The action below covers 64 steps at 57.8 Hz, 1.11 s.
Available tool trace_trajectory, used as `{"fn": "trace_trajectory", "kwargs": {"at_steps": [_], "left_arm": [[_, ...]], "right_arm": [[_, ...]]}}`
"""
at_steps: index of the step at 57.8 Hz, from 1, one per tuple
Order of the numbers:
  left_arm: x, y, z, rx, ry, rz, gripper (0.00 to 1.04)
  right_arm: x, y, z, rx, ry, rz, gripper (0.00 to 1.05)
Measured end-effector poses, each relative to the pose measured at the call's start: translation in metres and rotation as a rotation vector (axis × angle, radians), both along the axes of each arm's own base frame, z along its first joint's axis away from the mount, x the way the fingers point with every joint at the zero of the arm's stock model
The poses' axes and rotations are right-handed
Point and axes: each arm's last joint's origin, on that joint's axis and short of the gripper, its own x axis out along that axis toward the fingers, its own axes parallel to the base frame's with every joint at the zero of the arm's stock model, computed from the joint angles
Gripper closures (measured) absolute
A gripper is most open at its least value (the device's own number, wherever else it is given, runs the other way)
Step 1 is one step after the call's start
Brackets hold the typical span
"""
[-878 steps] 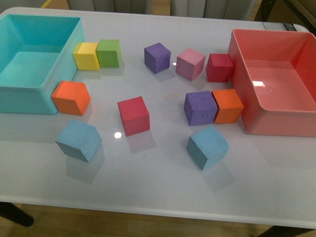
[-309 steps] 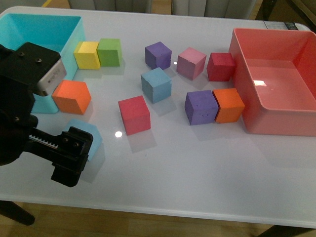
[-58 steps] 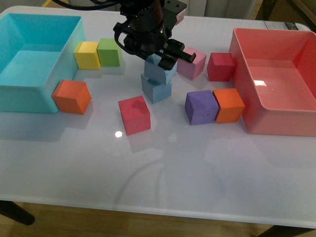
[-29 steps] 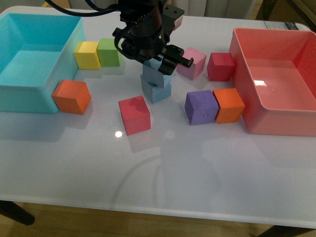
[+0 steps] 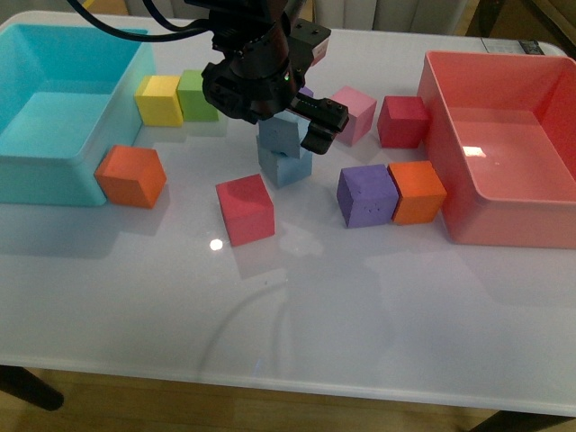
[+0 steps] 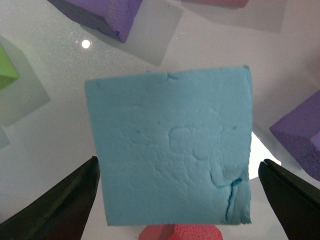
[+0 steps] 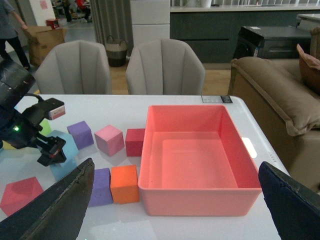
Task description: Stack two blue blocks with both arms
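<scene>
The two blue blocks are stacked near the middle of the table (image 5: 315, 315), the upper blue block (image 5: 279, 137) resting on the lower blue block (image 5: 288, 168) and looking slightly twisted and offset from it in the front view. The left gripper (image 6: 177, 161) hangs over the stack with its jaws spread to either side of the upper block. In the left wrist view the fingers (image 6: 55, 205) stand just beside its side faces with little room to spare. The main risk lies there. If the arm rises at a slant or a pad clings to the light foam, it could drag or tip the upper block off. A sideways swing could also knock the stack into the red cube (image 5: 244, 209) or the purple cube (image 6: 115, 15) close by. The right gripper (image 7: 175, 164) is held high and well away, jaws wide apart and empty, so it seems to pose no threat. The table is glossy white and reflects lamps and blocks, so it probably gives a sliding cube little grip. A turquoise bin (image 5: 81, 184) sits at the left and a coral bin (image 5: 504, 236) at the right. Beyond the table are two grey chairs (image 7: 165, 65), a brown sofa (image 7: 270, 95), dark cabinets and wood flooring.
</scene>
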Motion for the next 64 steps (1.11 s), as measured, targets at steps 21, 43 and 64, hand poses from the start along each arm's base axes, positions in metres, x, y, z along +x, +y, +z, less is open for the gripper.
{"fn": "trace_trajectory", "kwargs": {"at_steps": [21,43,64], "left_arm": [[-0.020,0.013,0.036,-0.072,-0.051,-0.003,0.09],[-0.086,0.078,0.094,-0.203,-0.245,0.048,0.09],[-0.168,0.151,0.085,-0.310,-0.971,0.438,0.59]], "right_arm": [[0.000,0.000,0.000,0.000,0.000,0.000,0.09],[0.000,0.000,0.000,0.000,0.000,0.000,0.09],[0.000,0.000,0.000,0.000,0.000,0.001,0.09]]}}
